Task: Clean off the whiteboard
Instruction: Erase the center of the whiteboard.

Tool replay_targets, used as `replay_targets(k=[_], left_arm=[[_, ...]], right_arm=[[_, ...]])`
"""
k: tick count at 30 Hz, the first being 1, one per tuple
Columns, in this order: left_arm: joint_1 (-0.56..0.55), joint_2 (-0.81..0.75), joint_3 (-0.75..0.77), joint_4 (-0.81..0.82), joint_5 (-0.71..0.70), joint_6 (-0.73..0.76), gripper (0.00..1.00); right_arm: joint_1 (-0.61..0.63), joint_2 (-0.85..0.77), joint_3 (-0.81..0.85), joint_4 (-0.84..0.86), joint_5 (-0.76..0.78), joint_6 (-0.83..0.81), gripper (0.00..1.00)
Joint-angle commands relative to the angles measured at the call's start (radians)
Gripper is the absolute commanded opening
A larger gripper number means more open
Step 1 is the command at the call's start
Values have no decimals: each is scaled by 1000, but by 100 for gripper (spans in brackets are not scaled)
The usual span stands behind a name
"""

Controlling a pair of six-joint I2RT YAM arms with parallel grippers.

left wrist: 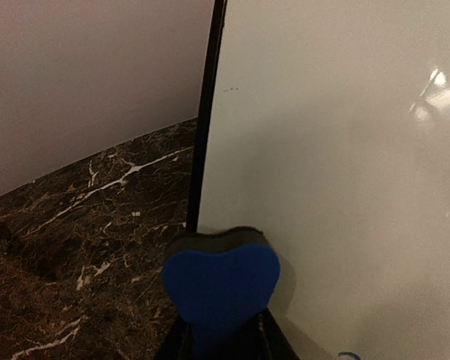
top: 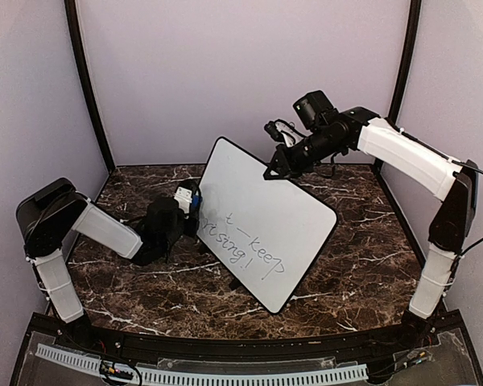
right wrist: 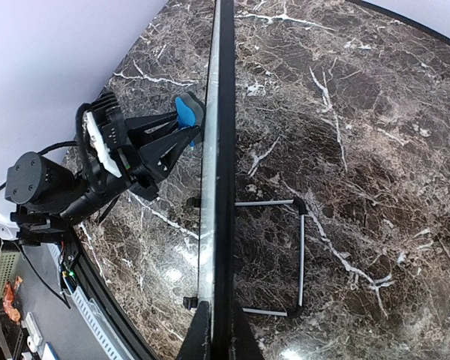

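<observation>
Whiteboard (top: 262, 217) braced for wiping
Right pincer (top: 275, 170) pinches its top edge steady; left pincer (top: 191, 201) presses the gripped blue eraser (left wrist: 221, 289) against it.

We see the whiteboard (top: 258, 217) standing tilted, black-edged, its upper part clean, dark handwriting low down; the blue eraser (left wrist: 221, 289) touches its face near the left edge.
</observation>
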Motion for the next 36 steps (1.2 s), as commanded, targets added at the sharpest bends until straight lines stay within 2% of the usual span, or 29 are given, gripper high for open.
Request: replay_targets(k=[1, 7, 15, 36], left_arm=[[-3, 43, 21, -98, 34, 5, 0], [-31, 40, 8, -43, 164, -1, 0], [-152, 13, 26, -17, 188, 77, 0], [-279, -32, 44, -47, 273, 58, 0]], right_arm=[[48, 14, -30, -36, -21, -146, 0], [48, 13, -26, -45, -17, -144, 0], [48, 17, -26, -39, -20, -142, 0], [48, 25, -6, -50, -20, -148, 0]])
